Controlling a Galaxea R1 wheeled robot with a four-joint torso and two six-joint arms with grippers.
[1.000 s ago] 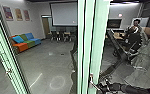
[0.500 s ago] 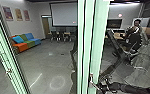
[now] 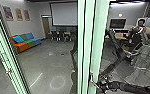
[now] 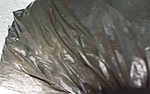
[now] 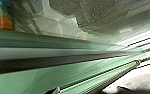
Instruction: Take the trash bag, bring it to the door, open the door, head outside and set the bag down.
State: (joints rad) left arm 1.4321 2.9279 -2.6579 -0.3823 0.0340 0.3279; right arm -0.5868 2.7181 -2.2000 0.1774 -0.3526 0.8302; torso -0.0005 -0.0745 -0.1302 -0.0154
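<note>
The dark, glossy trash bag is close up in the left wrist view, its folds drawn together at my left gripper, which is shut on it. At the lower right of the head view, my right gripper is beside the metal handle on the door's pale green frame. Whether it touches the handle is unclear. In the right wrist view, the green door frame runs slantwise close by.
A second green frame stands at the left. Beyond the glass are grey floor, a colourful sofa and tables with chairs. A person shows at the right, among reflections.
In the glass right of the green frame, the person, the dark screen and the reflections have shifted right. The right arm has moved slightly near the handle. The room at the left looks the same.
</note>
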